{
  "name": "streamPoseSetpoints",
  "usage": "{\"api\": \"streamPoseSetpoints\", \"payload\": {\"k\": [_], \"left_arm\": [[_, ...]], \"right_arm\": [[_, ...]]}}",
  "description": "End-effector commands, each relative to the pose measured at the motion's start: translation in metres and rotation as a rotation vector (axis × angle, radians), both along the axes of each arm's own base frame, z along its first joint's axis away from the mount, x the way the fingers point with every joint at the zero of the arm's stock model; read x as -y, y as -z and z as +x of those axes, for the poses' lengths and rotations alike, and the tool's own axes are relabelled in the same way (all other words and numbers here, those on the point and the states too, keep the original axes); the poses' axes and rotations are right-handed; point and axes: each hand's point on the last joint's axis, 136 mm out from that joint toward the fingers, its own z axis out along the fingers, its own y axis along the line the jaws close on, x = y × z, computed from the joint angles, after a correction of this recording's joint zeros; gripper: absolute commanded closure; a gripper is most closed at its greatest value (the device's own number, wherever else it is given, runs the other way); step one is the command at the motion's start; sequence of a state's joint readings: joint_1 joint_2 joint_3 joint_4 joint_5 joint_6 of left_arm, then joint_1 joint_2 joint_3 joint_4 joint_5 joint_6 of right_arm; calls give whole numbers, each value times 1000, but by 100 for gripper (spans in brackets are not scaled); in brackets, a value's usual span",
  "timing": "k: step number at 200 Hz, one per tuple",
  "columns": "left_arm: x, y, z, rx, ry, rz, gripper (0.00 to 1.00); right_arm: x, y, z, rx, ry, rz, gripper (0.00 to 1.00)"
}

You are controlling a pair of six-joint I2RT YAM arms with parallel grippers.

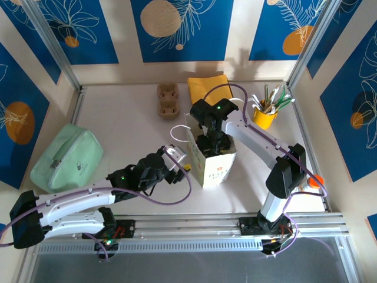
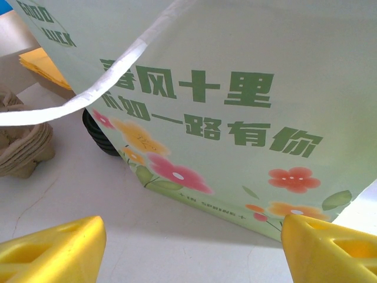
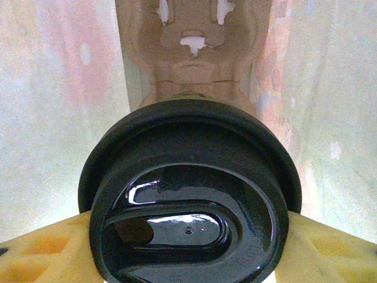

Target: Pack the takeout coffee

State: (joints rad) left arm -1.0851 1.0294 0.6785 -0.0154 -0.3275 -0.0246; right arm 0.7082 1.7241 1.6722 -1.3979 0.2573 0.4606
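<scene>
A pale green paper bag (image 1: pixel 215 165) with flower print stands at the table's middle. My right gripper (image 1: pixel 211 140) reaches down into its open top. In the right wrist view, my right gripper (image 3: pixel 188 242) is shut on the takeout coffee (image 3: pixel 191 194). The glossy black lid faces the camera and hides the cup body, with a yellow finger (image 3: pixel 41 247) on each side. Below it, a brown pulp carrier (image 3: pixel 191 56) lies at the bag's bottom. My left gripper (image 1: pixel 177 162) is open just left of the bag. Its yellow fingertips (image 2: pixel 53 247) frame the bag's lower side (image 2: pixel 235 118) without touching it.
A brown pulp tray (image 1: pixel 168 99) and a yellow cloth (image 1: pixel 207 88) lie at the back. A yellow cup of utensils (image 1: pixel 265 115) stands at back right and a mint pouch (image 1: pixel 66 156) at left. A black ribbed item (image 2: pixel 97 132) sits behind the bag's corner.
</scene>
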Motion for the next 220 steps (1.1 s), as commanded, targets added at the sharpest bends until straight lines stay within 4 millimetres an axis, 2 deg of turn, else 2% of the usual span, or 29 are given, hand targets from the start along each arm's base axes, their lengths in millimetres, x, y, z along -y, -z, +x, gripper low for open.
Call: {"api": "streamPoseSetpoints", "payload": {"k": [1, 114, 220], "left_arm": [[-1, -8, -1, 21, -10, -17, 22], [-1, -5, 0, 17, -14, -12, 22], [-2, -5, 0, 17, -16, -13, 22]], "right_arm": [[0, 2, -3, -21, 3, 7, 44], [3, -21, -14, -21, 4, 10, 44], [4, -12, -19, -42, 7, -2, 44]]}}
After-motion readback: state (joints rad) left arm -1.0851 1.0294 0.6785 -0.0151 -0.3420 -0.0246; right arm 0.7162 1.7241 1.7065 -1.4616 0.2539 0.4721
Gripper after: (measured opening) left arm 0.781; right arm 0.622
